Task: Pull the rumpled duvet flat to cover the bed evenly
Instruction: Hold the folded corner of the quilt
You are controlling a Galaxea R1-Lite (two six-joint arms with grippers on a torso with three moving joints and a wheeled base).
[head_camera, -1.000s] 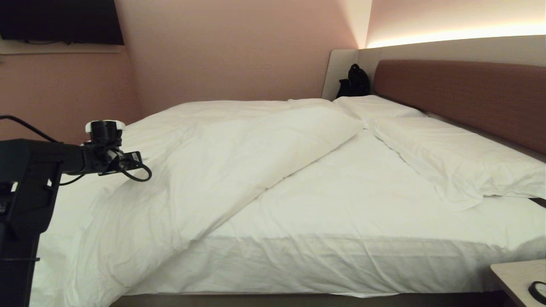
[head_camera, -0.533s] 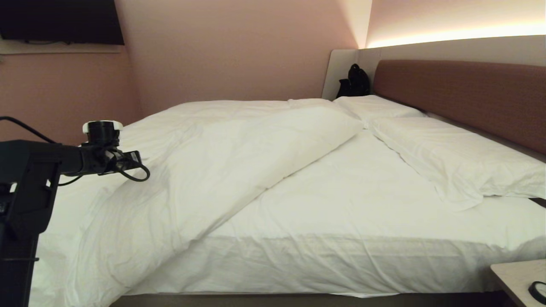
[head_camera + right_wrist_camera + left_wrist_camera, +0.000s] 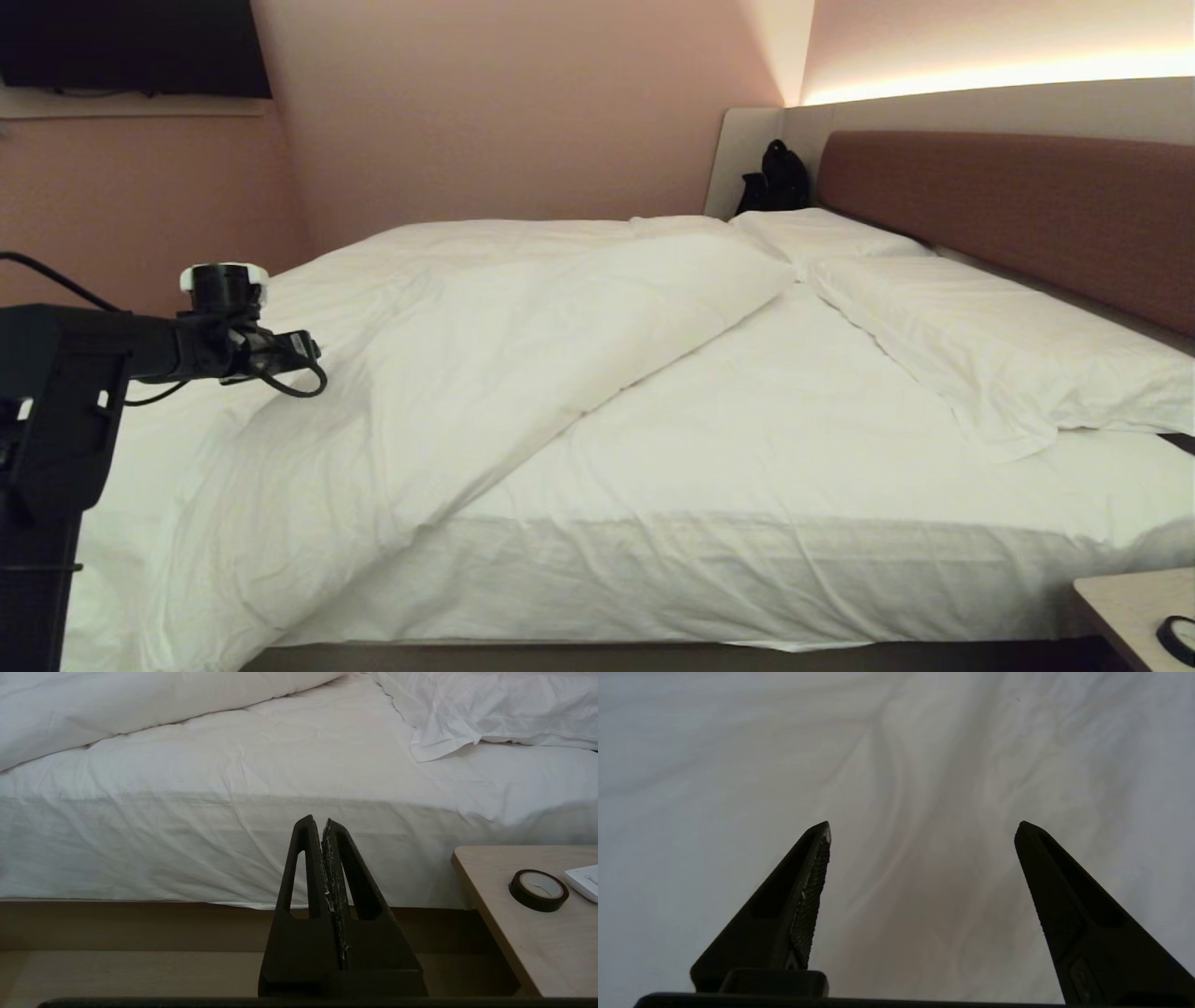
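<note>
Duvet position: the duvet (image 3: pixel 485 345) is lying bunched on the robot's left side of the bed (image 3: pixel 775 560), its folded edge running diagonally from near the pillows (image 3: pixel 980 345) down to the near corner and leaving the fitted sheet (image 3: pixel 747 439) bare on the right.
Duvet handling: it is looking soft, puffy and light but bulky; the cloth is likely giving and sliding under a pull, not moving as one stiff piece, so a pinch should be taking in a thick fold.
Where to grip: judging from the lie, the diagonal folded edge or the corner nearest the pillows is offering the best hold for drawing it across.
Left pincer: the left pincer (image 3: pixel 922 828) is standing wide apart with nothing between its fingers (image 3: pixel 810 891), hovering just over wrinkled duvet cloth.
Left arm pose: the arm is reaching level from the left, wrist above the duvet's near left part.
Right pincer: the right pincer (image 3: pixel 322 823) is sitting closed and empty, parked low facing the bed's side, beside the table (image 3: pixel 523 924).
</note>
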